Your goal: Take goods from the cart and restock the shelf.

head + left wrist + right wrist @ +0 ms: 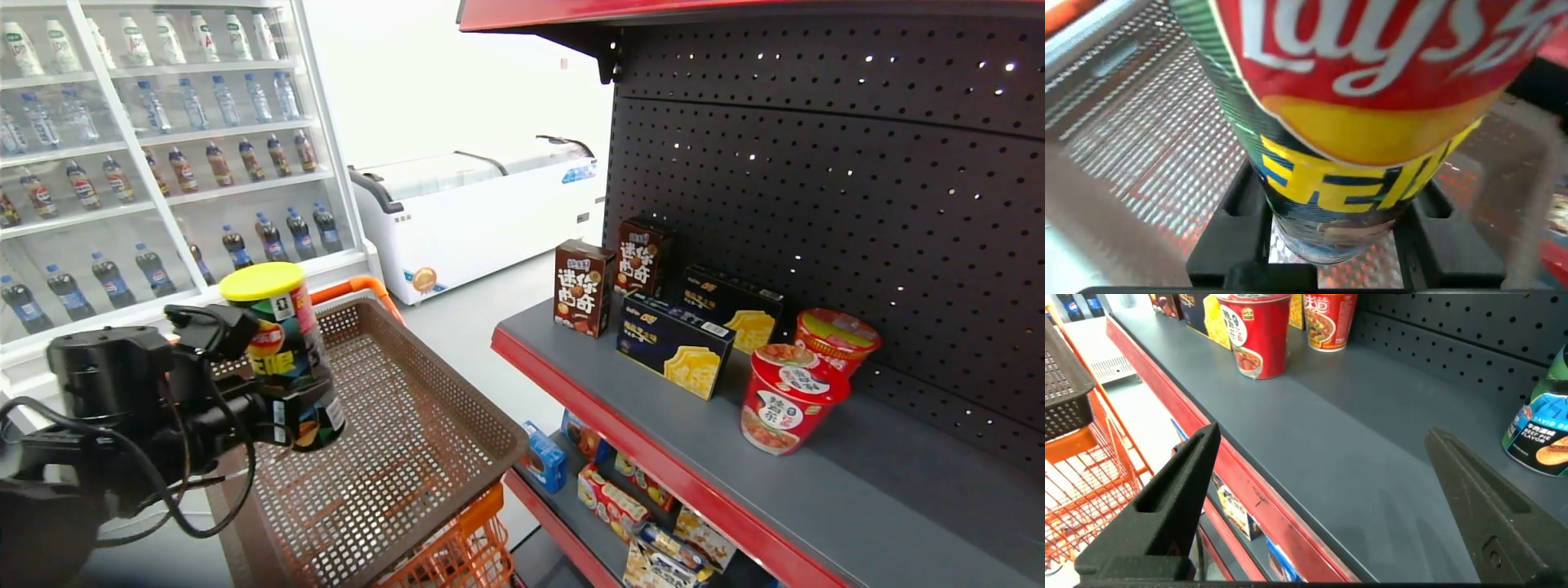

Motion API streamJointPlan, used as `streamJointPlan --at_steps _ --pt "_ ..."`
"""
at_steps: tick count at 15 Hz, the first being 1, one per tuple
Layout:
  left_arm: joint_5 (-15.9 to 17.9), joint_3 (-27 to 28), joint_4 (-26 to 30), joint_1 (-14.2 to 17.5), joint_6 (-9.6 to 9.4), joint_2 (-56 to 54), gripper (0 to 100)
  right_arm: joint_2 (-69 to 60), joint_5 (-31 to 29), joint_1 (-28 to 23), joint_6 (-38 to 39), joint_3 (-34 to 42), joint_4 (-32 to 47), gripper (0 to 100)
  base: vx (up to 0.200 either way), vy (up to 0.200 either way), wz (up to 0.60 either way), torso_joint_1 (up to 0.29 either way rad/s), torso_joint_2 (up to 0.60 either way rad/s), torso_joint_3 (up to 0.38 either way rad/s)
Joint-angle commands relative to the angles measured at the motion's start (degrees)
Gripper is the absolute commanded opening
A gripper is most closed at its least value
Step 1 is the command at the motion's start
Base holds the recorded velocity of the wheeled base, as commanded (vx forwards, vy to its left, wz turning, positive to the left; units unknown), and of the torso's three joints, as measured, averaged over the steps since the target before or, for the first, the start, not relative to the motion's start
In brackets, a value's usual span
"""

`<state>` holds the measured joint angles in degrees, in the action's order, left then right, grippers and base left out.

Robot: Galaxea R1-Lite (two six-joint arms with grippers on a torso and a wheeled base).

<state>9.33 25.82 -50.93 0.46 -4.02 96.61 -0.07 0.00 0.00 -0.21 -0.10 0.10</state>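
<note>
Our left gripper (245,376) is clamped around the upright chip canister (282,327), above the cart basket (424,384). We judge the canister light, stiff yet crushable and probably slick, so a gentle mid-body hold suits it. Our right gripper (1323,441) hangs spread over the shelf (857,490).

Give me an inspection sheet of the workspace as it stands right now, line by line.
Surface: grey shelf with a red front edge and a black pegboard back.
Job's things: chip can held over the cart's brown basket; brown boxes, dark blue boxes and red cup noodles stand on the shelf.
Clutter: nothing seen.
Grippers: left gripper shut on the chip can; right gripper open, over the shelf.
Cables: black cables loop beside the left arm.
Surroundings: drinks fridge and chest freezer behind; packaged goods on the lower shelf.
</note>
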Motion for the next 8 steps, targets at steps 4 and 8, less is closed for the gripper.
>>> streamJointPlan --at_steps 4,8 --pt "-6.3 -19.8 10.2 -1.4 1.83 -36.0 0 0.1 0.0 0.0 -0.1 0.0 0.0 100 0.0 0.0 0.0 0.0 0.0 0.0" --pt "-6.6 -21.5 18.1 -1.2 0.24 -52.5 0 0.1 0.0 0.0 -0.1 0.0 0.0 100 0.0 0.0 0.0 0.0 0.0 0.0"
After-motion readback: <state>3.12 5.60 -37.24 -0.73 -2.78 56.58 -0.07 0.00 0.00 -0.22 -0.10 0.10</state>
